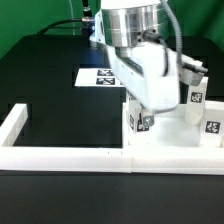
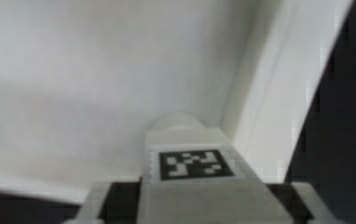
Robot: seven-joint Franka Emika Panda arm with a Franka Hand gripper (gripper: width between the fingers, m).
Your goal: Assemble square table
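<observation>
We are finding no readable words or brand names anywhere; the only markings are black-and-white square tags. We are seeing 1 on the leg block [image 2: 194,160] in the wrist view, others on leg blocks [image 1: 197,98] in the exterior view, and several on the marker board [image 1: 103,77] lying on the black counter [image 1: 50,70]. We are taking the white border wall [image 1: 70,155] as our landmark. The square table slab [image 1: 175,133] is lying flat just behind that wall, toward the exterior view's right. The pincer [image 1: 147,118] is hanging over the slab near the wall. In the wrist view the tagged leg block is sitting between its fingers [image 2: 109,203], upright on the slab [image 2: 86,90]; they are pressing it.
</observation>
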